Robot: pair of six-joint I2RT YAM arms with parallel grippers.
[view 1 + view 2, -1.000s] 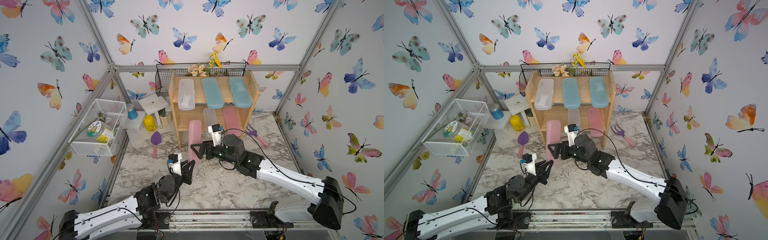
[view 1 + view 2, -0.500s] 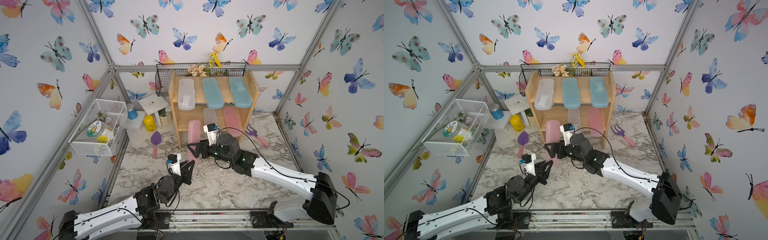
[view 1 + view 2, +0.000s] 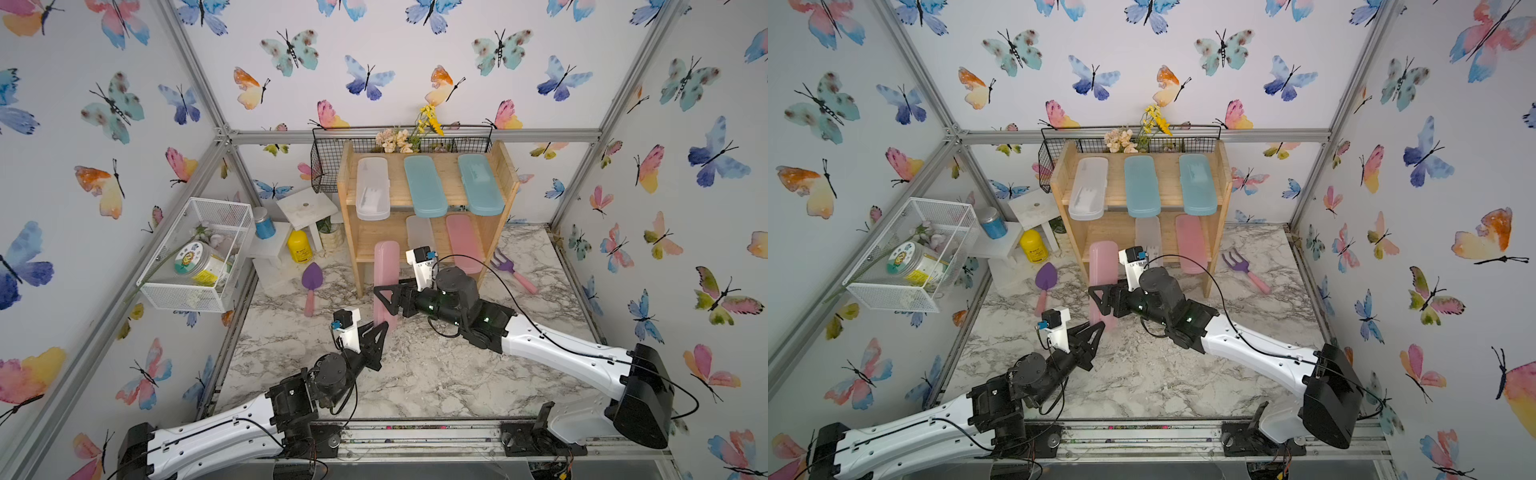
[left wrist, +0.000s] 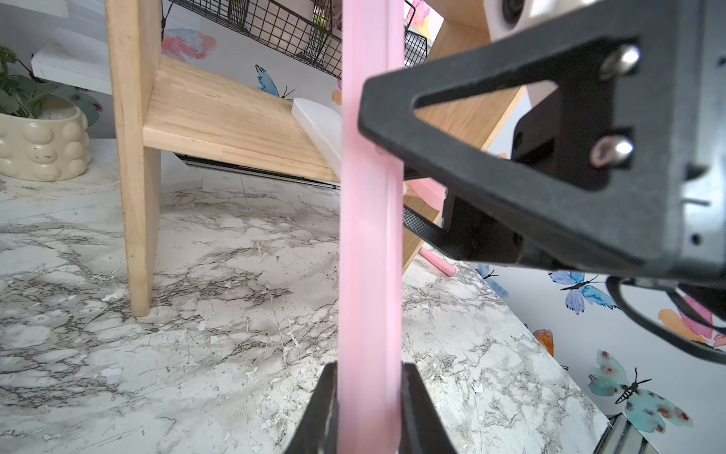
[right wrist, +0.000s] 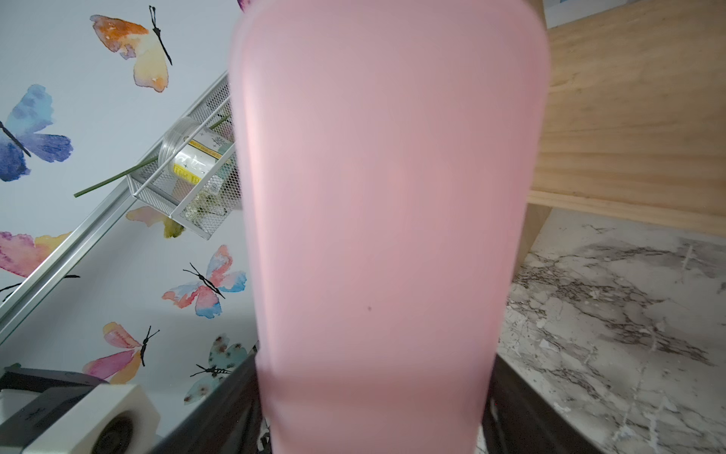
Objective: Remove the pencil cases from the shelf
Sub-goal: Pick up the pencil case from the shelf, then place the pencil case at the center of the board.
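Pink plastic in both claws at once, and that's my worry. The pink pencil case (image 3: 386, 270) hangs angled out in front of the shelf (image 3: 508, 170), its far end over the front lip of the lower tier (image 3: 368, 243). I can't tell whether it touches the wood there. My left gripper (image 3: 381, 330) is clamped on the near end; in the left wrist view the fingers (image 4: 322, 408) squeeze the case edge-on. My right gripper (image 3: 385, 300) pinches it mid-length from the side, jaws flanking the pink wall in the right wrist view.

Now the risks. Two arms are locked on one stiff box. If they pull along different lines, I'd expect it to twist, skid through the pads, or pop its lid at the seam. If the far end rests on that tier, a sideways drag could nudge the light rack and shift the frosted case (image 3: 419, 230) and second pink case (image 3: 462, 239) lying there. The right wrist sits near that frosted case too, so a careless lift could clip it.

On the top tier (image 3: 397, 183), the white case (image 3: 372, 189), middle teal case (image 3: 424, 185) and end teal case (image 3: 481, 183) wait untouched. The set-down spot matters as well: the purple trowel (image 3: 311, 282) lies near on the marble table (image 3: 415, 374).
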